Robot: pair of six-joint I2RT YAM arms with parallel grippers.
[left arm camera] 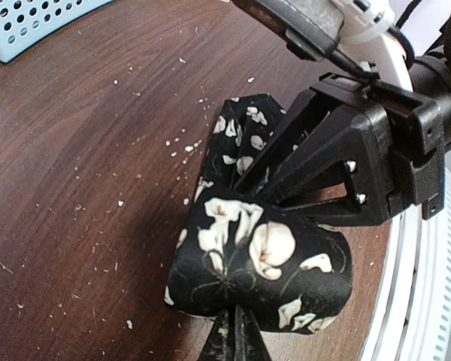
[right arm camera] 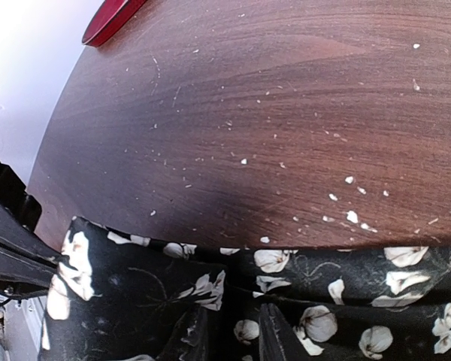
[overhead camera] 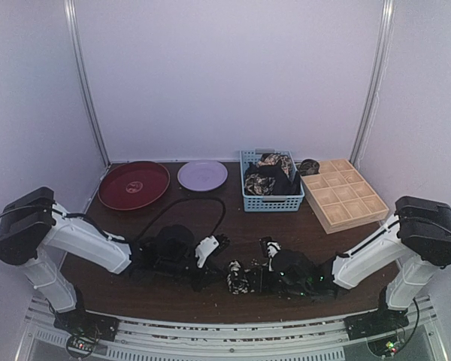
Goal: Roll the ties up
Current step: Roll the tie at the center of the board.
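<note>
I see the tie (left arm camera: 263,256) bunched on the tabletop (right arm camera: 286,113) near its 6 o'clock edge, between both arms. My left pincer (left arm camera: 231,335) is clamped tight on the tie's fold. My right pincer (right arm camera: 237,331) stands narrow, open at the fabric from 3 o'clock. The blue basket (overhead camera: 273,201) sits toward 1 o'clock.

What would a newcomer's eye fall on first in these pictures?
First, the black tie with cream flowers, bunched near the front edge of the table, with the left fingers pinching it and the right fingers apart at it. Behind it, the blue basket holds more patterned fabric, with a wooden tray to its right and a red plate at far left.
</note>
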